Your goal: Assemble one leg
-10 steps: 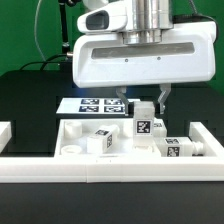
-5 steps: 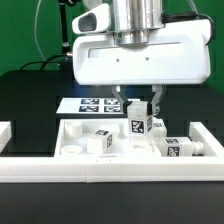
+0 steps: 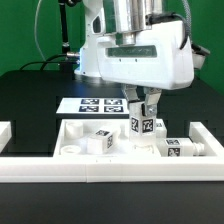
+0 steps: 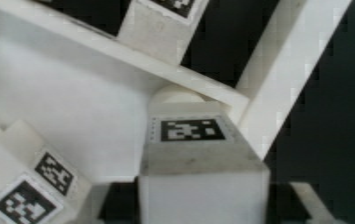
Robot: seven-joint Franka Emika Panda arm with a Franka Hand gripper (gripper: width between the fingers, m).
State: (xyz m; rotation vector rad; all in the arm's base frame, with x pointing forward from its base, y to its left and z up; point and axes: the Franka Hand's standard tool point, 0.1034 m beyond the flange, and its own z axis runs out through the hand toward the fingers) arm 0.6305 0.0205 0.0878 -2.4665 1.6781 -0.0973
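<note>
The blocky white plastic leg (image 3: 143, 124) has its upper end hidden between the jaws, and the flat white marker board (image 3: 88, 104) lies to their left in the exterior view. The wrist view is blurred, and its edge crops the leg.

Bright, even light fills the exterior view. The white tray (image 3: 110, 165) nearly washes out, the black worktop (image 3: 30, 95) stays dull without glare, and only faint grey shading lies beneath the hand (image 3: 143, 108). Both pictures are coarse. In the wrist view the close leg (image 4: 195, 150) and its tag look fuzzy.
</note>
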